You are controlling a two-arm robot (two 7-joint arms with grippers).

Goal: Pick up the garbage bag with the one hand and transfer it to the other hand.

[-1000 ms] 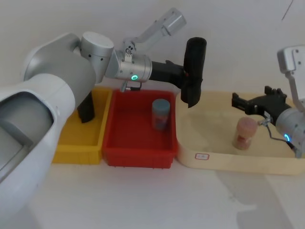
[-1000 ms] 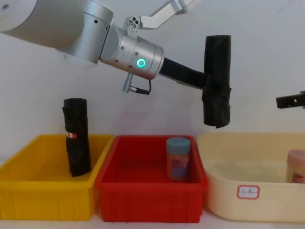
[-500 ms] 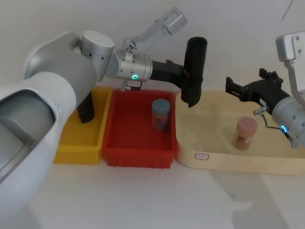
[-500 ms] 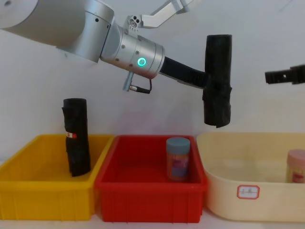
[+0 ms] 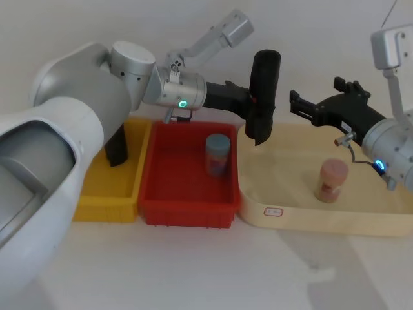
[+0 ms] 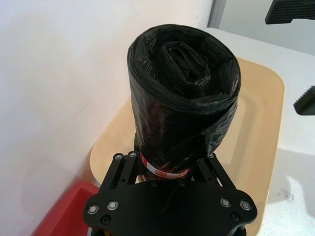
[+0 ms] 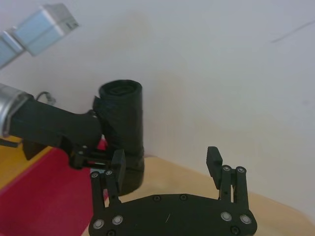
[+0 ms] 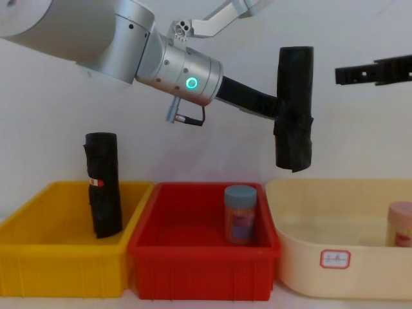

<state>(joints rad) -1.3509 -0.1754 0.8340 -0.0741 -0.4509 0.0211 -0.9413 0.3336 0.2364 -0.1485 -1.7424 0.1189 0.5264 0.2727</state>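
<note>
Up at the head, looking forward and down on a row along the counter (image 5: 193, 271): yellow bin (image 5: 103, 210), red bin (image 5: 187, 213), cream tray (image 5: 322, 223). Down at the chest, level and facing straight across, catching the same three from the side against the wall (image 8: 360, 129). On the left wrist, tight behind the left end effector (image 6: 167, 164), nose almost on the garbage bag (image 6: 184, 93), cream tray beyond. On the right wrist, behind the right end effector (image 7: 165, 156), facing that same bag from nearby, red bin in the corner.
</note>
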